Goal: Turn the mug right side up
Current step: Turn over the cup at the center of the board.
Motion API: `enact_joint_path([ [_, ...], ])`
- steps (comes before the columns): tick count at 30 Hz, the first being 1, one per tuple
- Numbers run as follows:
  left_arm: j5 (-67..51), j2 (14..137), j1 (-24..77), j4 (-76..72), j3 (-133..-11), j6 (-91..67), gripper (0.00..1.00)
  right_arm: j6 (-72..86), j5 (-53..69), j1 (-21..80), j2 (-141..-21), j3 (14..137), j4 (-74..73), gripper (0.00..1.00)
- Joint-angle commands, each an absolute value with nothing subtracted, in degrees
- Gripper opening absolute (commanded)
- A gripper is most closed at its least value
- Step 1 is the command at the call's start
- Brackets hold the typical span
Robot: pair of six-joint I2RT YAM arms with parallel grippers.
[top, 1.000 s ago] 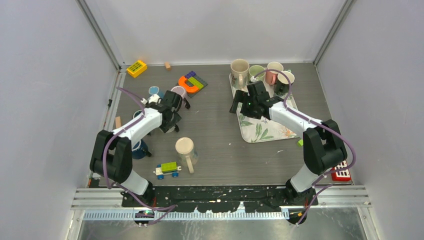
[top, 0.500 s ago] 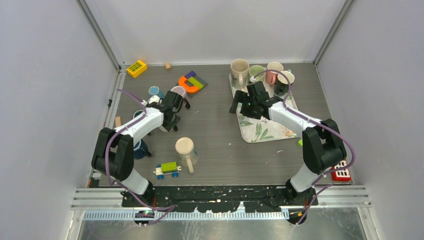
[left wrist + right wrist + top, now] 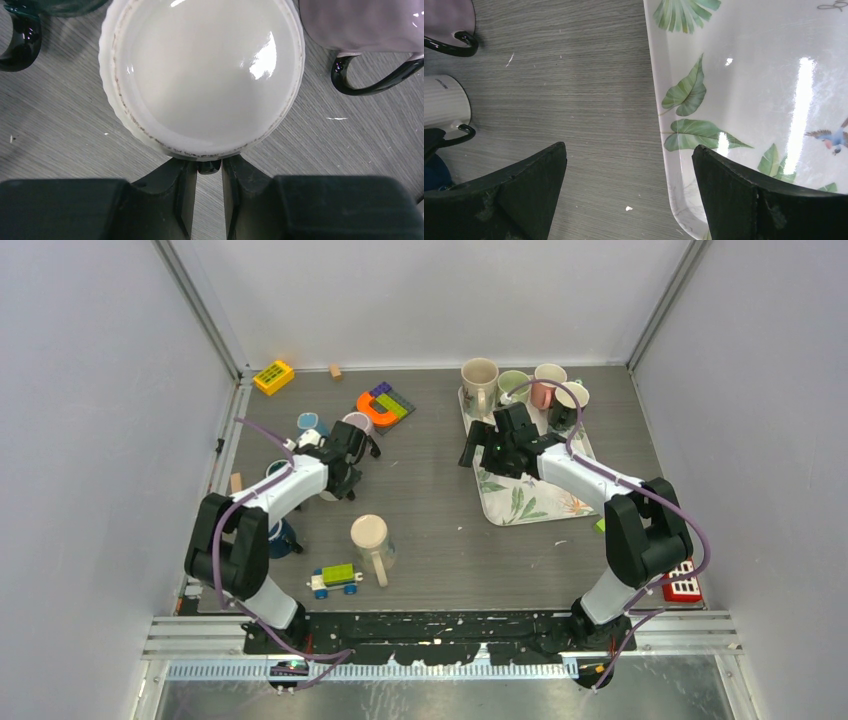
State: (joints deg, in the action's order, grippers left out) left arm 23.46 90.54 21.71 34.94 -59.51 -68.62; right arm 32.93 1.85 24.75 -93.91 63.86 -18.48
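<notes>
At left, my left gripper (image 3: 209,161) pinches the upturned white mug (image 3: 200,75) by its handle (image 3: 209,168); my right gripper (image 3: 629,155) hangs spread above the tray (image 3: 749,100).

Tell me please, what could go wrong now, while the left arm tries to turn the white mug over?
1. The left fingers appear to pinch only the thin black handle of the upside-down white mug; it may twist or slip when lifted.
2. The lilac mug and the dark mug stand close on either side; swinging the white mug could knock them.
</notes>
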Motion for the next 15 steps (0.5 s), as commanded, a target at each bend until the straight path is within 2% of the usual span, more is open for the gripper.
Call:
enact_joint_path([
  [1,23.39,91.56,21.45,32.62,-58.54,-69.24,0.29,32.76,1.92,24.84,-93.27,63.72,-17.4,1.0],
  [3,23.0,91.88,21.29,32.45,-58.37,-68.94,0.31,32.78,1.76,24.8,-93.5,63.86,-17.43,1.0],
  [6,22.41,92.14,21.02,31.35,-57.68,-68.71,0.28,32.74,1.62,24.87,-93.93,64.34,-17.65,1.0],
  [8,21.76,92.32,20.71,30.85,-57.41,-68.58,0.21,32.7,1.58,24.85,-94.06,64.56,-17.9,1.0],
  [11,21.2,92.04,20.4,30.53,-57.37,-67.56,0.03,32.61,1.41,24.83,-94.02,64.66,-17.98,1.0],
  [15,21.34,89.94,20.39,30.74,-57.74,-65.53,0.0,32.61,1.39,24.82,-93.83,64.9,-18.2,1.0],
])
